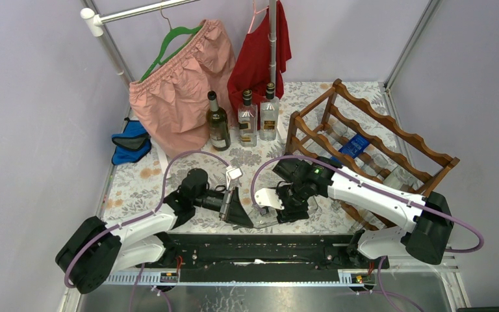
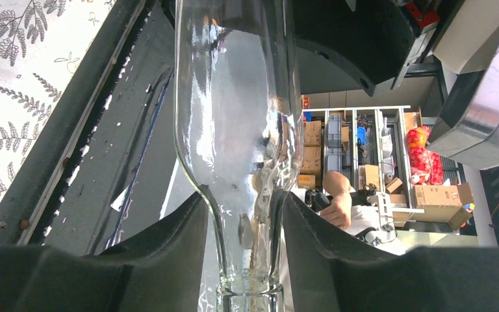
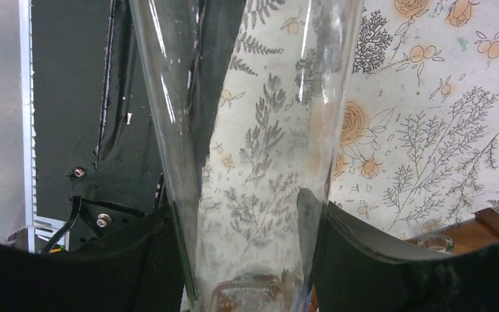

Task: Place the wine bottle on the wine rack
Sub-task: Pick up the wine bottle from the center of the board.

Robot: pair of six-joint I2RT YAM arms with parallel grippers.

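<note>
Wine bottle is held near the wine rack, seemingly mid-handover: your right end effector clamps its body, jaws half-spread, the left end effector flanks its neck, grip uncertain; next, close the left on the neck, then open the right.

wine bottle: body cut off by the top edge and neck by the bottom edge at the left wrist; both ends out of frame at the right wrist; from above, its clear glass barely shows;
left gripper: whether the fingers press the glass cannot be told;
wine rack: near lower corner hidden behind the right arm;
standing bottles: labels too small to read
</note>
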